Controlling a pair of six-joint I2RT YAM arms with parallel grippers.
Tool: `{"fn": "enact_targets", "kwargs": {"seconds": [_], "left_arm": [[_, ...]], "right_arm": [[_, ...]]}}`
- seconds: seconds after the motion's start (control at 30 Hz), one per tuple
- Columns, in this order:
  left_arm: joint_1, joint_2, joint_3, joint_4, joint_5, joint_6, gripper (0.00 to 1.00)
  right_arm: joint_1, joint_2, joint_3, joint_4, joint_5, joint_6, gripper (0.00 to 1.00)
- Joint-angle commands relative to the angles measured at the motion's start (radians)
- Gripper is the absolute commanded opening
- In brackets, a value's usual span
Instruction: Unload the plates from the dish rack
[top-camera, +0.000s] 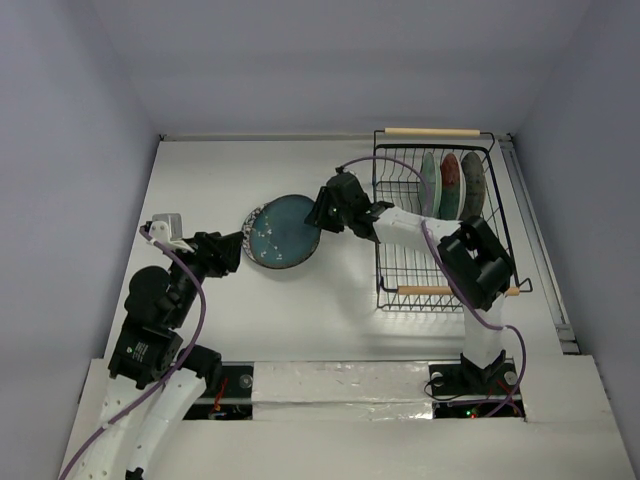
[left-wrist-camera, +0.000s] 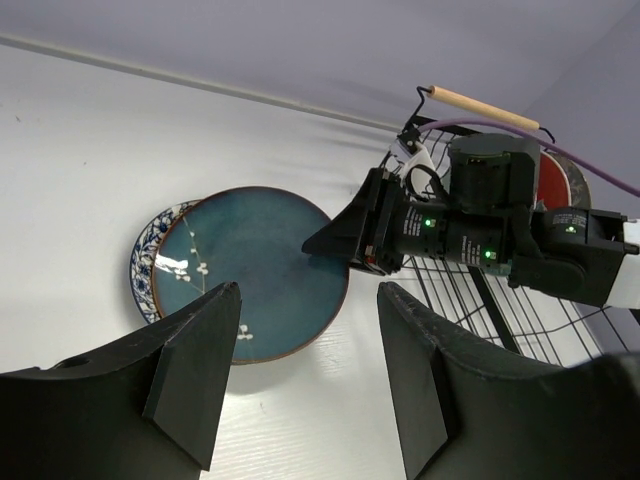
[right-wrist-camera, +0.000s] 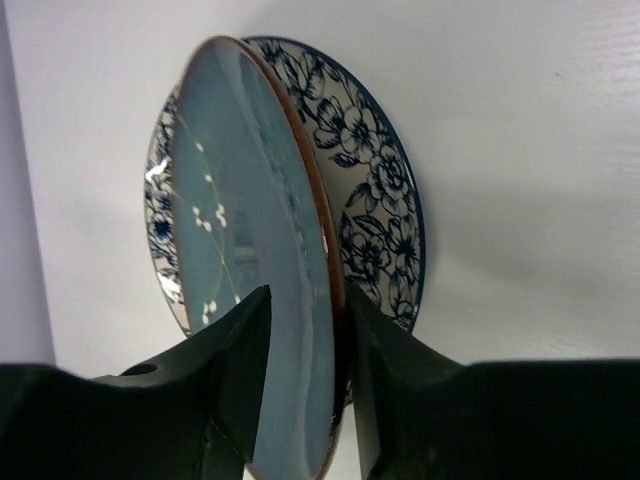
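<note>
The glossy teal plate (top-camera: 285, 228) lies tilted over the white plate with blue floral rim (top-camera: 251, 228) on the table, left of the dish rack (top-camera: 380, 200). My right gripper (top-camera: 318, 212) reaches left from over the rack and is shut on the teal plate's right rim. In the right wrist view its jaws (right-wrist-camera: 308, 295) straddle the teal plate (right-wrist-camera: 240, 200), with the floral plate (right-wrist-camera: 375, 190) behind it. My left gripper (top-camera: 235, 250) is open and empty just left of the plates. The mint (top-camera: 429, 180), red (top-camera: 450, 178) and dark grey (top-camera: 472, 180) plates stand in the rack.
The rack's wooden handles sit at its far (top-camera: 432, 131) and near (top-camera: 425, 290) ends. The right arm's elbow (top-camera: 478, 262) hangs over the rack's near end. In the left wrist view the open left gripper (left-wrist-camera: 305, 295) faces the teal plate (left-wrist-camera: 250, 270) and the right gripper.
</note>
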Motion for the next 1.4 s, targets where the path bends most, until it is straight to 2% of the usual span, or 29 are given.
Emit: {"fn": "enact_targets", "kwargs": {"seconds": [0.0, 0.23, 0.43, 0.53, 0.67, 0.87, 0.9, 0.93, 0.97, 1.1, 1.17, 1.2, 1.23, 1.27, 1.3, 1.37], "left_arm": [[-0.006, -0.017, -0.007, 0.04, 0.003, -0.007, 0.54], [-0.006, -0.023, -0.007, 0.042, 0.003, -0.007, 0.54], [-0.006, -0.028, -0.008, 0.043, 0.004, -0.007, 0.54], [-0.006, -0.028, -0.008, 0.043, 0.004, -0.008, 0.54], [-0.006, -0.028, -0.008, 0.045, 0.004, -0.008, 0.54], [-0.006, -0.031, -0.008, 0.045, 0.004, -0.008, 0.54], [-0.006, -0.031, -0.008, 0.045, 0.004, -0.008, 0.54], [-0.006, -0.033, -0.008, 0.043, 0.004, -0.008, 0.54], [-0.006, -0.033, -0.008, 0.043, 0.004, -0.008, 0.54], [-0.006, -0.027, -0.008, 0.046, 0.004, -0.008, 0.54], [-0.006, -0.028, -0.008, 0.045, 0.004, -0.008, 0.54], [-0.006, -0.031, -0.008, 0.043, 0.004, -0.007, 0.54], [-0.006, -0.031, -0.008, 0.045, 0.004, -0.008, 0.54], [-0.006, -0.031, -0.008, 0.043, 0.004, -0.007, 0.54], [-0.006, -0.031, -0.008, 0.043, 0.004, -0.007, 0.54], [-0.006, -0.033, -0.008, 0.046, 0.004, -0.007, 0.54]], "right_arm": [[0.005, -0.044, -0.014, 0.093, -0.001, -0.005, 0.42], [0.005, -0.038, -0.026, 0.004, 0.045, -0.066, 0.72], [0.016, -0.013, -0.005, -0.059, 0.084, -0.12, 0.91], [0.037, -0.009, 0.03, -0.106, 0.107, -0.156, 0.98], [0.048, -0.048, 0.07, -0.133, 0.045, -0.209, 1.0], [0.057, -0.068, 0.118, -0.219, 0.123, -0.242, 0.96], [0.057, -0.078, 0.115, -0.223, 0.14, -0.242, 0.95], [0.057, -0.087, 0.104, -0.226, 0.159, -0.244, 0.86], [0.068, -0.099, 0.101, -0.228, 0.171, -0.253, 0.81], [0.068, -0.18, 0.116, -0.277, 0.237, -0.297, 0.75], [0.068, -0.261, 0.12, -0.317, 0.31, -0.331, 0.4], [0.068, -0.294, 0.118, -0.326, 0.417, -0.359, 0.26], [0.068, -0.326, 0.115, -0.359, 0.477, -0.373, 0.05], [0.056, -0.379, 0.122, -0.384, 0.528, -0.385, 0.0], [0.042, -0.404, 0.124, -0.407, 0.609, -0.394, 0.0], [-0.019, -0.464, 0.121, -0.461, 0.659, -0.429, 0.0]]}}
